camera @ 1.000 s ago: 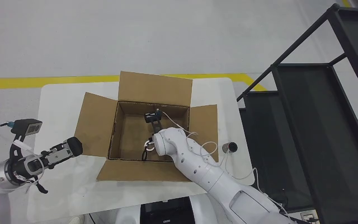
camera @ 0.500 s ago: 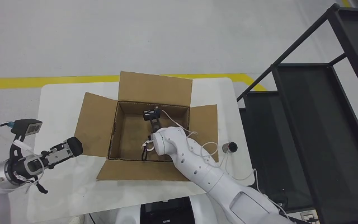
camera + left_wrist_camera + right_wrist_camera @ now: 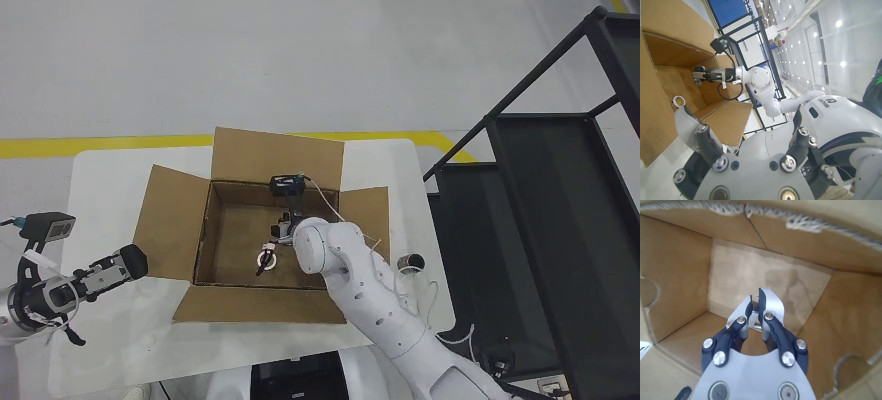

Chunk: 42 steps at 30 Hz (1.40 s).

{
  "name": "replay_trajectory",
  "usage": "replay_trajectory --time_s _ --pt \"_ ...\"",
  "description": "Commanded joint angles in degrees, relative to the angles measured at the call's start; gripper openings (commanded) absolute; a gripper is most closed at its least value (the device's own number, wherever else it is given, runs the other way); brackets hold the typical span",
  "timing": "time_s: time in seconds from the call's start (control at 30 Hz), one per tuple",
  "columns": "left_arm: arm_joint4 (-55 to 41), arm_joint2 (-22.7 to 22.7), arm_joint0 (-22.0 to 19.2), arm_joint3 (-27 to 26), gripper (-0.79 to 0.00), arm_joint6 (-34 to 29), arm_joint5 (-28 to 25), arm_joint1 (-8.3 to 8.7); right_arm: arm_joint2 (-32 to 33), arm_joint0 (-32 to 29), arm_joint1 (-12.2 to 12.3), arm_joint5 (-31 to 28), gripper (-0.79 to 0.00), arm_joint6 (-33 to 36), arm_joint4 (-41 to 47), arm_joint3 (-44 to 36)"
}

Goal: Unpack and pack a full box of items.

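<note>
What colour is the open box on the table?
Plain brown; the box shows best in the top view.

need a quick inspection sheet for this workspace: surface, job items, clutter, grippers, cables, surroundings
surface: white table under the cardboard box
job's things: cardboard box open, flaps out; ring inside it; small metal part
clutter: small dark cylinder on the table beside the box, maybe unpacked
grippers: left gripper open, outside the box; right gripper shut on the metal part, inside the box
cables: cable looped at the right wrist
surroundings: black rack; yellow floor line
</note>
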Motion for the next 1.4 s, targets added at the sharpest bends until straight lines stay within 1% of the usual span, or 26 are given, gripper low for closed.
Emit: replay_trajectory --time_s 0.0,0.13,0.3,0.6,0.7,0.9,1.03,1.2,1.37 --pt "0.0 0.0 0.0 0.0 0.000 0.0 0.0 0.00 1.5 -1.8 0.6 -1.6 -0.785 3.2 -0.4 -5.8" --pt "0.0 0.0 0.0 0.0 0.000 0.0 0.0 0.00 4.4 -4.6 1.6 -3.8 -0.785 9.0 -2.9 -15.4" --pt "0.0 0.0 0.0 0.0 0.000 0.0 0.0 0.00 8.3 -7.0 2.4 -4.7 -0.785 14.4 -4.9 -25.4" --pt "0.0 0.0 0.0 0.0 0.000 0.0 0.0 0.00 16.7 -11.3 3.5 -1.9 -0.785 19.3 -11.3 -37.9" --pt "0.0 0.0 0.0 0.0 0.000 0.0 0.0 0.00 19.8 -13.8 3.6 -1.2 -0.785 18.8 -13.2 -40.2" --pt "0.0 0.0 0.0 0.0 0.000 0.0 0.0 0.00 27.3 -18.7 3.3 1.3 -0.785 16.4 -12.7 -40.9" --pt "0.0 0.0 0.0 0.0 0.000 0.0 0.0 0.00 31.3 -23.3 2.8 3.1 -0.785 14.6 -12.0 -40.9" --pt "0.0 0.0 0.0 0.0 0.000 0.0 0.0 0.00 33.7 -27.6 2.0 6.2 -0.785 11.4 -10.0 -39.8" --pt "0.0 0.0 0.0 0.0 0.000 0.0 0.0 0.00 33.3 -29.5 1.4 8.5 -0.785 9.1 -9.0 -34.2"
